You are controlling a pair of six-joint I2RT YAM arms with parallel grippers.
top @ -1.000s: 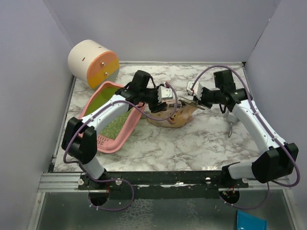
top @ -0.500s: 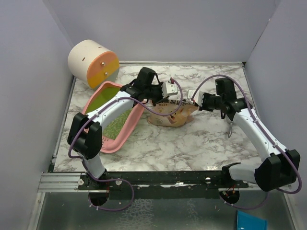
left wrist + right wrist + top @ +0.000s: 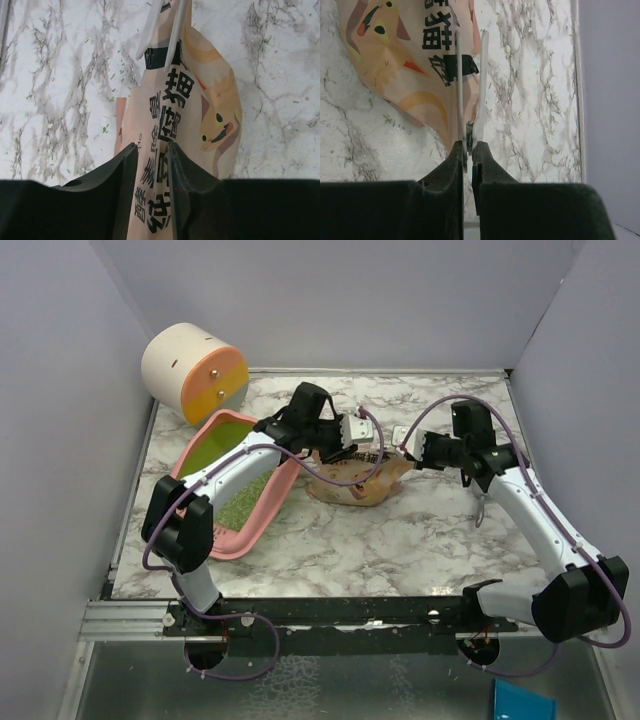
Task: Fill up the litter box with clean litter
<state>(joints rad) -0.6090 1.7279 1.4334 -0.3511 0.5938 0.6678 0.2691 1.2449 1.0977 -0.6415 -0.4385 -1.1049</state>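
Top view: tan paper bag with a cartoon animal (image 3: 355, 485) lies between left gripper (image 3: 350, 437) and right gripper (image 3: 401, 443); shallow pink plastic litter box (image 3: 190, 458), some greenish-grey litter granules (image 3: 240, 505) inside, sits behind the left one. Left wrist: jaws narrow, straddling the bag's fold, grip unclear. Right wrist: jaws clamped on the white plastic clip (image 3: 481, 85), guessing to unseal the bag.

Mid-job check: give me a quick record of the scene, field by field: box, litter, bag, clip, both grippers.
litter box: left side of the table, right edge near the bag
litter: grainy patch in the box's near half; far half bare green
paper bag: lying mid-table, outside the box
clip: white, clamped on the bag
left gripper: fingers astride the bag; grip unclear
right gripper: shut on the clip's tail
cylinder: far left corner
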